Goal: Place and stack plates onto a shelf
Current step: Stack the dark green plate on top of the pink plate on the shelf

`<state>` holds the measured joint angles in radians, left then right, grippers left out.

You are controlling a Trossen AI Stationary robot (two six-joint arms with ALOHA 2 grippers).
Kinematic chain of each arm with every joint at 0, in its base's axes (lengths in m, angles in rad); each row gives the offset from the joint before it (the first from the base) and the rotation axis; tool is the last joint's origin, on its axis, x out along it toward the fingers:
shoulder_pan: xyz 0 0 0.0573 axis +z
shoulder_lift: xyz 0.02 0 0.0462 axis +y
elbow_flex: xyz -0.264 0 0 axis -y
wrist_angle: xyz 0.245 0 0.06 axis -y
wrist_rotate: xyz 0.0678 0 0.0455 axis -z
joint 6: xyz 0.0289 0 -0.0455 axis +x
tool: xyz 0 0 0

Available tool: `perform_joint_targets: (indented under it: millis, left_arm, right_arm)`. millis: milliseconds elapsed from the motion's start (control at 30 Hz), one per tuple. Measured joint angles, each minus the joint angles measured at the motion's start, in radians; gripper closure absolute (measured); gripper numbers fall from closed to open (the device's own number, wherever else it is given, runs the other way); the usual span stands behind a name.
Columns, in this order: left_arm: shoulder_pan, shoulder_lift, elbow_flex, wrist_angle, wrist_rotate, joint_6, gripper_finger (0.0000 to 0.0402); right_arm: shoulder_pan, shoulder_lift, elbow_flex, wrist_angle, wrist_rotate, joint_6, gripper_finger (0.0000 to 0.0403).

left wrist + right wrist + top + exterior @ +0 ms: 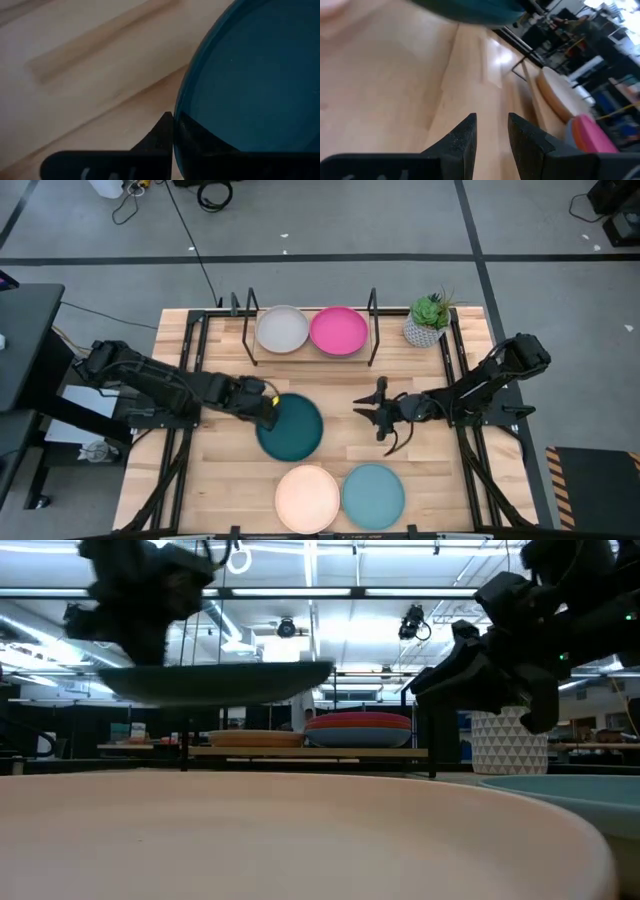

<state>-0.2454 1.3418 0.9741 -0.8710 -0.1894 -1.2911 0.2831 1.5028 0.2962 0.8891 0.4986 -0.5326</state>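
Observation:
The dark teal plate (292, 428) hangs level in the air over the table's middle, also seen in the low view (225, 680). My left gripper (270, 408) is shut on its left rim. My right gripper (368, 410) hovers open just right of that plate and touches nothing; its fingers (492, 131) have only bare wood between them. The shelf (310, 352) stands at the far edge and carries a stack topped by a grey plate (282, 329) and another topped by a pink plate (338, 330). A cream plate (307, 498) and a light blue plate (373, 495) lie flat at the near edge. My left gripper holds the dark teal plate by its rim (176, 122) on the side toward the table's left. The rim is pinched between the two fingers, which come down from above. The plate is lifted clear of the table and sits about level (225, 680).
A potted plant (428, 320) stands right of the shelf at the far edge. The shelf's black upright loops (372, 330) rise at its ends. Bare wood (350, 445) lies between the held plate and the two plates at the near edge.

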Motion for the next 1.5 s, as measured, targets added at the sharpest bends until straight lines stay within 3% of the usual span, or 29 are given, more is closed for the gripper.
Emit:
perform_joint_targets:
  millis: [400,633,800,1500]
  left_arm:
    - [0.077,0.054,0.0,0.118,-0.051,0.128,0.0387]
    - [0.081,0.168,0.0,0.31,0.019,0.202,0.0387]
    - [0.08,0.199,0.0,0.301,0.046,0.206,0.0387]
    - [0.081,0.199,0.0,0.302,0.045,0.214,0.0386]
  right_arm:
    - [0.071,0.0,0.0,-0.023,0.111,-0.125,0.0291]
    - [0.133,0.0,0.0,-0.035,0.109,-0.278,0.03]
    - [0.172,0.0,0.0,-0.038,0.116,-0.352,0.03]
    - [0.174,0.0,0.0,-0.038,0.137,-0.332,0.03]
